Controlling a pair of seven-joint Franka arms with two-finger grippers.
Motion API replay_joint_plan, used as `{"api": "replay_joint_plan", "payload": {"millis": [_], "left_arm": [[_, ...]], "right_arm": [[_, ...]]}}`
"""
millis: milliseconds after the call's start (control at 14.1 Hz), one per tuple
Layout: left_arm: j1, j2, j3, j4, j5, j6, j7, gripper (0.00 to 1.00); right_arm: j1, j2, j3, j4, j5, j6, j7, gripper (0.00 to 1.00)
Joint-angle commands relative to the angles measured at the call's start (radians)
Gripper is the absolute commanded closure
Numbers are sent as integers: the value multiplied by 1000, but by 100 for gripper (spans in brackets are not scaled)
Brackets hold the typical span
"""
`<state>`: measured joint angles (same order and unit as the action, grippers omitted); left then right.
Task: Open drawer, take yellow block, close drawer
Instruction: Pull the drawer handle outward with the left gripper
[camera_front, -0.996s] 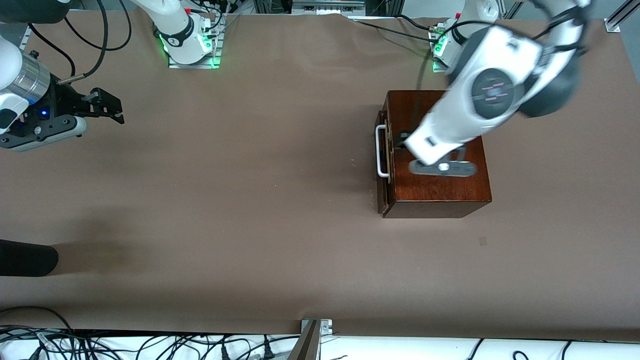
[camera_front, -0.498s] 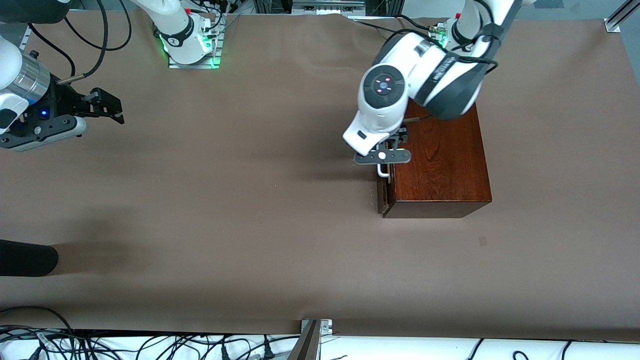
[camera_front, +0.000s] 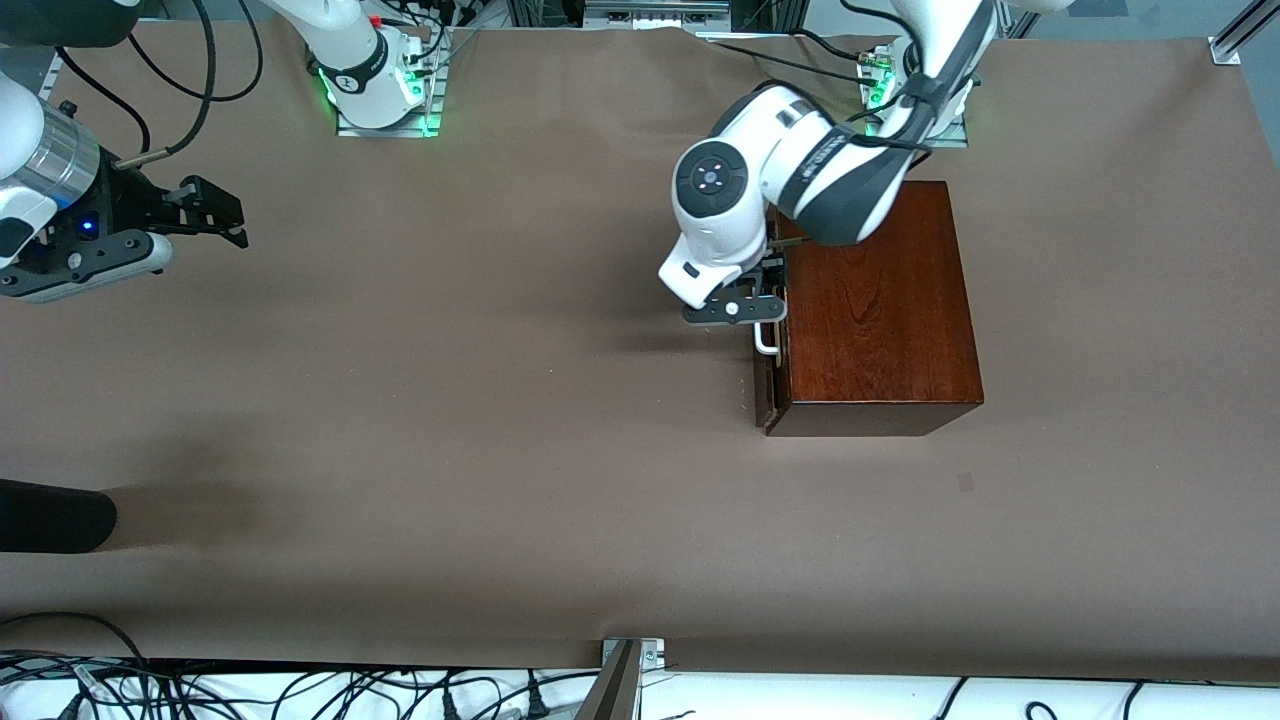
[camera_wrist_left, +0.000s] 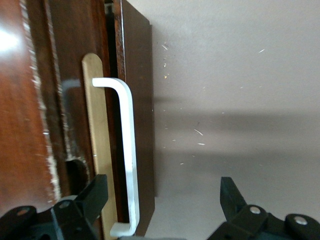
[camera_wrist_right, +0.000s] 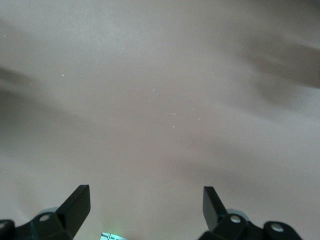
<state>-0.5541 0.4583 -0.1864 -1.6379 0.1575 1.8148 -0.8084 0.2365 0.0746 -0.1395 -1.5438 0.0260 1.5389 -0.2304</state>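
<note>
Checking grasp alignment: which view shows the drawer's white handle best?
Left wrist view: the white handle runs nearly full length along the drawer front, between the open left gripper fingers. The front view shows only its lower end; the arm hides the rest. The right wrist view shows only table.

The right gripper (camera_wrist_right: 146, 200) hangs over the bare brown table cover (camera_wrist_right: 160, 100), its two dark fingertips (camera_wrist_right: 77, 200) spread wide with nothing between them (soft shadows cross the cloth toward the corners).
</note>
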Motion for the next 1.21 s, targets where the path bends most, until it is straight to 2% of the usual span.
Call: {"api": "replay_joint_plan", "payload": {"millis": [0,569,854,1138], "left_arm": [[-24,-12,5,-83,60,78,-54,0],[-35,51,5,-89,62,171,-63,0],[-59,82,-1,-68,44,296,-100,0],[-98,126,-2,12,-7,316,-127,0]], "right_arm": [[1,2,1,11,-14,-5,6,0],[3,2,5,11,-11,-3,14,0],[0,2,1,11,-12,-5,5,0],[-2,2,1,11,-12,-5,5,0]]}}
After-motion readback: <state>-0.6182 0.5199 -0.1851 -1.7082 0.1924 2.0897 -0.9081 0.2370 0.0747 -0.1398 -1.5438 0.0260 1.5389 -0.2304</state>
